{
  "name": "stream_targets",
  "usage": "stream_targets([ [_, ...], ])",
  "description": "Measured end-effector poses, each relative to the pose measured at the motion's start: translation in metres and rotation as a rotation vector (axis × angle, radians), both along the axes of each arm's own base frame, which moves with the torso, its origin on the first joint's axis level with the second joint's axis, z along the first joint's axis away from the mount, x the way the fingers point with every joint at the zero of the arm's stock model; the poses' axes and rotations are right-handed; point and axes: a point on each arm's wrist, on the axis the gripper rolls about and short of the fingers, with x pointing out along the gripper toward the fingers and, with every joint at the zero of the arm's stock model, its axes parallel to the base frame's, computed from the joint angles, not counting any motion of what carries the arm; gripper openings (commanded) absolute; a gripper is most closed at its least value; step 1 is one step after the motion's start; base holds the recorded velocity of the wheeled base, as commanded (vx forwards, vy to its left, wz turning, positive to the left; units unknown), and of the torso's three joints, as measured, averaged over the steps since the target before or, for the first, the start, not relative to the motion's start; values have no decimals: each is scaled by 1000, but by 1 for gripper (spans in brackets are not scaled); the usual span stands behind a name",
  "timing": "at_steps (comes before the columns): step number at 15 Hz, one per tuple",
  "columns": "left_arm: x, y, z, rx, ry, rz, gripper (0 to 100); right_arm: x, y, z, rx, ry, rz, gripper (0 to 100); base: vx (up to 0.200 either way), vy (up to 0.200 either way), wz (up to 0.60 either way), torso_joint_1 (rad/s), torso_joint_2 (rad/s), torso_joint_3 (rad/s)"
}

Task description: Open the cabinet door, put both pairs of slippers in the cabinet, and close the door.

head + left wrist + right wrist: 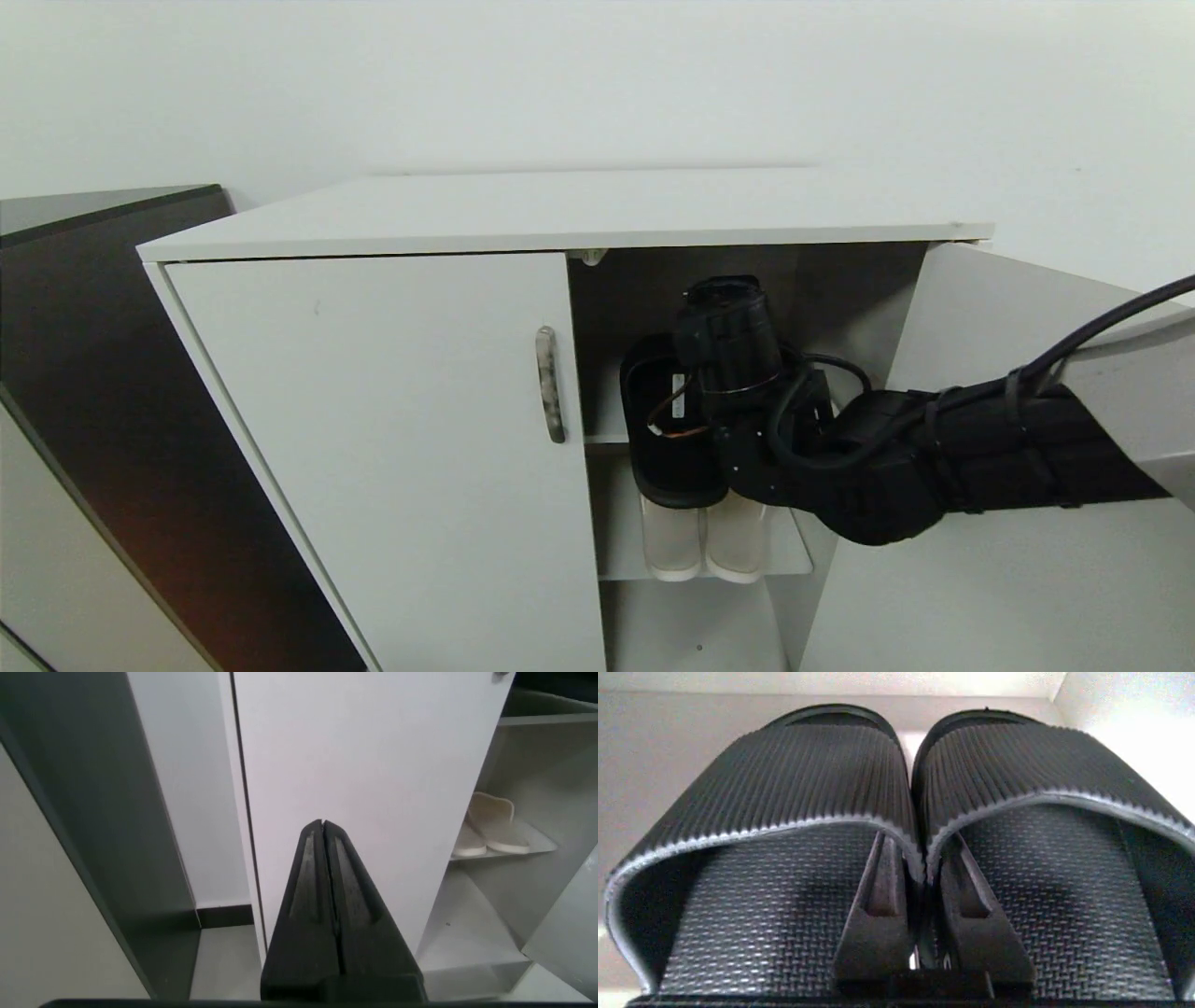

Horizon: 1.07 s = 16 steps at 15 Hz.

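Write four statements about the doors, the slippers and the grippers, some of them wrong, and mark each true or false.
1. The left door is closed. True.
2. The white slippers lie on the floor. False: they rest on a shelf inside the cabinet.
3. The right gripper holds the black slippers. True.
4. The left gripper is open. False: it is shut and holds nothing.

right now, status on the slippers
Left gripper shut, empty. Right gripper shut on black slippers, inside cabinet. White slippers on shelf below. Right door open.
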Motion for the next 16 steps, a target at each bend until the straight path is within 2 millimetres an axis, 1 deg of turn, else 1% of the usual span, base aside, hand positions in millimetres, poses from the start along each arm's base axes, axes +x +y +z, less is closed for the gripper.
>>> stream_targets([
  [5,0,0,0,0,0,0,0,31,4,2,1,6,-33,0,0,0,0,0,0,0],
  [7,0,0,0,0,0,0,0,40,6,1,4,8,-36,0,0,0,0,0,0,0],
  [12,0,0,0,0,0,0,0,56,7,-8,5,11,-51,0,0,0,0,0,0,0],
  [16,0,0,0,0,0,0,0,62,6,-16,-1,20,-61,0,0,0,0,0,0,0],
])
